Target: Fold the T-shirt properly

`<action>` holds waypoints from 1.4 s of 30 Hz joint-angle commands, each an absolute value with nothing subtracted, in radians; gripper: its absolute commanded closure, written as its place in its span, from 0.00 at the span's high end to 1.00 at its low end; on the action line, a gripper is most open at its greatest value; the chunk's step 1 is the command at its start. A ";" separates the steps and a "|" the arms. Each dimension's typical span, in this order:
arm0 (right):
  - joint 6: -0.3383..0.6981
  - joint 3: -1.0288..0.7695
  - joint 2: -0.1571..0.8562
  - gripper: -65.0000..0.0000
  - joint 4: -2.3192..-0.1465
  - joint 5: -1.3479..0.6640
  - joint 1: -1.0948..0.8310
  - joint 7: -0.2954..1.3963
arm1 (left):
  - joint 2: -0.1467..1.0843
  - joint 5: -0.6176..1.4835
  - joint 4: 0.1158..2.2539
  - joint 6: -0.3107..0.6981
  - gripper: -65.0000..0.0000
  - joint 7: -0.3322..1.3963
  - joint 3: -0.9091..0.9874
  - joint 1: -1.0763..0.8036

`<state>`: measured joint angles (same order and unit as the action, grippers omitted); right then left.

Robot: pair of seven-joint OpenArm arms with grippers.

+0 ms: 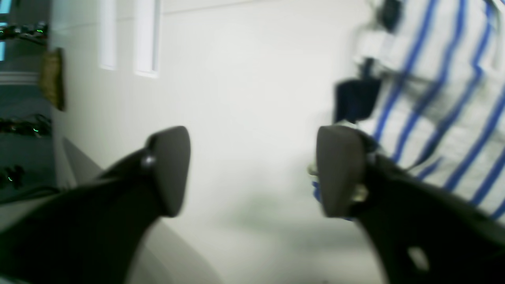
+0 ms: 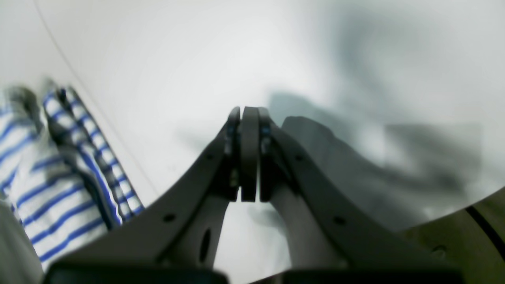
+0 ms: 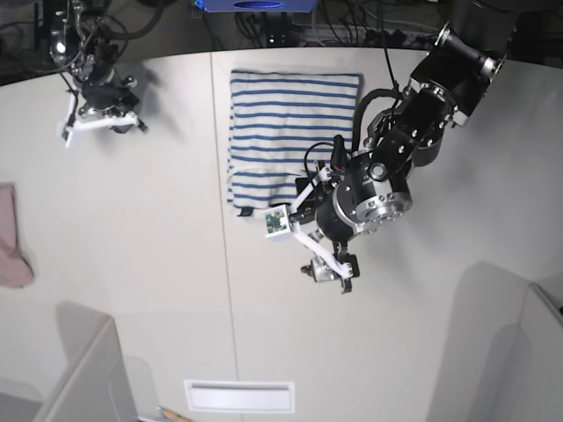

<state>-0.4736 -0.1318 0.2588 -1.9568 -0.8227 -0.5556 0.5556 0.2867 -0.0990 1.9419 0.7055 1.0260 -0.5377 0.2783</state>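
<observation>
The T-shirt [image 3: 290, 132], white with thin blue stripes, lies folded into a rectangle at the back middle of the table. My left gripper [image 1: 254, 171] is open, with only bare table between its fingers. The shirt's striped edge [image 1: 442, 98] and a dark label tag [image 1: 355, 98] lie just beside one finger [image 1: 341, 169]. In the base view this gripper [image 3: 327, 264] hangs just off the shirt's near right corner. My right gripper [image 2: 249, 154] is shut on nothing and stays off to the side [image 3: 97, 119], with a fold of the shirt [image 2: 51, 177] at the edge of its view.
A small pinkish cloth [image 3: 10, 237] lies at the table's left edge. A white slotted piece [image 3: 239, 396] sits near the front edge. Grey panels rise at the front left [image 3: 84, 369] and front right [image 3: 501, 352]. Cables and gear crowd the space behind the table.
</observation>
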 commanded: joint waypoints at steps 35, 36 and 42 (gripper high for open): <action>0.137 -0.447 0.031 0.00 -1.730 -0.094 -0.932 -0.524 | 0.139 -0.104 1.698 0.698 0.00 -0.613 0.371 -0.920; 0.137 -0.467 0.031 0.00 -1.719 -0.094 -0.940 -0.544 | 0.137 -0.104 1.643 0.698 0.00 -0.668 0.371 -0.934; 0.137 -0.412 0.071 0.00 -1.592 -0.082 -1.029 -0.720 | 0.137 -0.105 1.326 0.698 0.00 -0.964 0.371 -0.980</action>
<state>0.1436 -0.3992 0.0566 -1.5799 -0.0738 -1.0065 -0.6891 0.1337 -0.1177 1.3170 0.6899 -0.9409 0.3653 -0.9565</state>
